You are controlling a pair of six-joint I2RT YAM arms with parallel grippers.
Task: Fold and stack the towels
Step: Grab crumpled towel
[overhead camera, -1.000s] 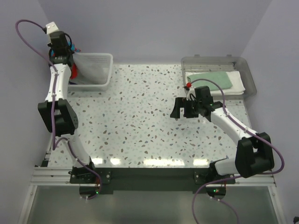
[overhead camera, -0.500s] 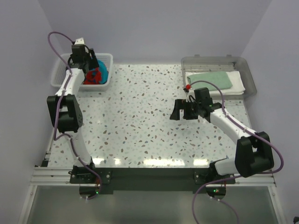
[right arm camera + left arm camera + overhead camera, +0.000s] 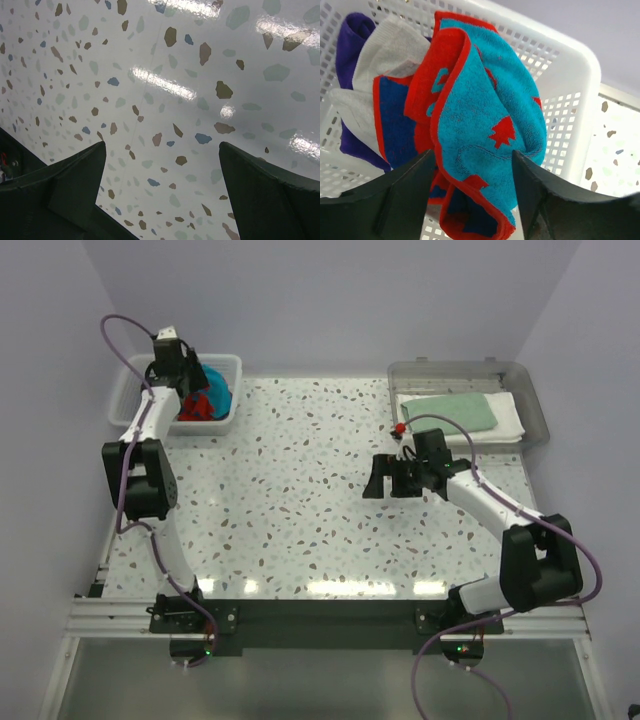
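We see the white slatted basket holding a crumpled turquoise-and-red towel over a white towel and a purple towel, with our left gripper spread open around the first. The clear tray holds a mint green towel atop a folded white towel. Our right gripper gapes empty above the table.

The turquoise-and-red towel is soft terry cloth with a fuzzy, looped, matt nap. The white towel looks a coarser, ribbed weave, and the purple towel is plush and matt. The basket is smooth white perforated plastic with a slight sheen, while the table is a hard, speckled, stone-like surface, polished glossy enough to mirror the lights.
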